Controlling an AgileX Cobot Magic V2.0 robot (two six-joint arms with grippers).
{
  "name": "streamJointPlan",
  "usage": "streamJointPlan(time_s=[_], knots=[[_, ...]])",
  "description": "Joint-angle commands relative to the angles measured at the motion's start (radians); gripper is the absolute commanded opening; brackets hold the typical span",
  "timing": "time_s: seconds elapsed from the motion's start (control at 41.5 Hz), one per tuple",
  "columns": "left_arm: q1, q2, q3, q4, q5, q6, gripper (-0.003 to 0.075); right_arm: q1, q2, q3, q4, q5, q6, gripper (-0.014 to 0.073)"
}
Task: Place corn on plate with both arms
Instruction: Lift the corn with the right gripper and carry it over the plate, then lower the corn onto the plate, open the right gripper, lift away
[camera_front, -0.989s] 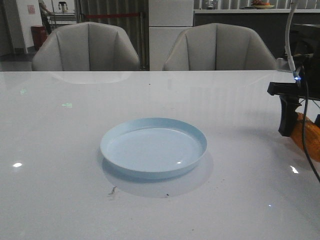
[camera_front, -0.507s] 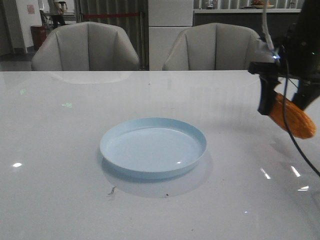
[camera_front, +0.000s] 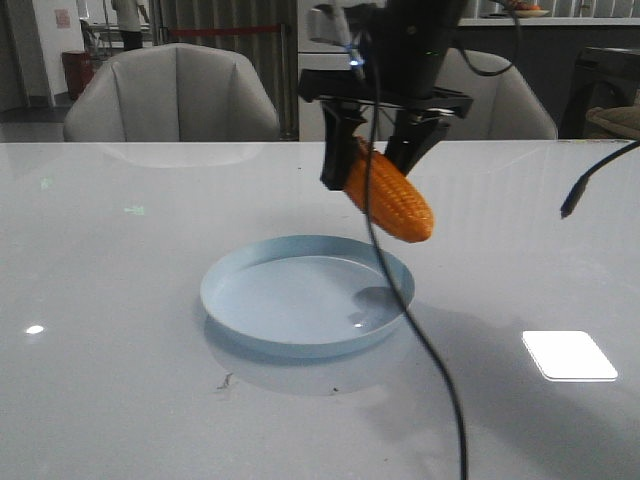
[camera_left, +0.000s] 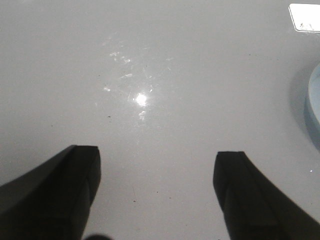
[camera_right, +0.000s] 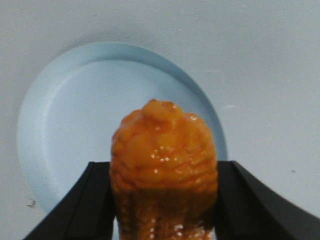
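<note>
The pale blue plate (camera_front: 306, 292) lies in the middle of the white table. My right gripper (camera_front: 372, 150) is shut on the orange corn (camera_front: 390, 198) and holds it tilted in the air above the plate's far right part. In the right wrist view the corn (camera_right: 164, 165) fills the gap between the black fingers (camera_right: 85, 205), with the plate (camera_right: 75, 125) below it. My left gripper (camera_left: 156, 192) is open and empty over bare table; the plate's rim (camera_left: 314, 107) shows at that view's edge. The left gripper does not show in the front view.
Two grey chairs (camera_front: 172, 95) stand behind the table's far edge. A black cable (camera_front: 420, 340) hangs from the right arm down across the plate's near right side. A bright light patch (camera_front: 568, 355) lies on the table at the right.
My right gripper has carried the corn from the table's right edge up and leftward, to above the plate. The plate has not moved.
</note>
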Motion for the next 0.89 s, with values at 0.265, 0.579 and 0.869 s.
streamJointPlan(time_s=[0.265,0.579,0.869], knots=[[0.001,-0.009,-0.030,-0.008,-0.073,-0.002,0.0525,0.073,0.044,-0.033,0.029,-0.019,-0.013,0.0121],[0.001,-0.009,-0.030,-0.008,-0.073,-0.002,0.0525,0.073,0.092,-0.035,0.066,0.004,-0.013,0.0510],[0.001,-0.009,-0.030,-0.008,-0.073,-0.002,0.0525,0.073,0.092,-0.078,0.066,0.022,-0.013,0.0536]])
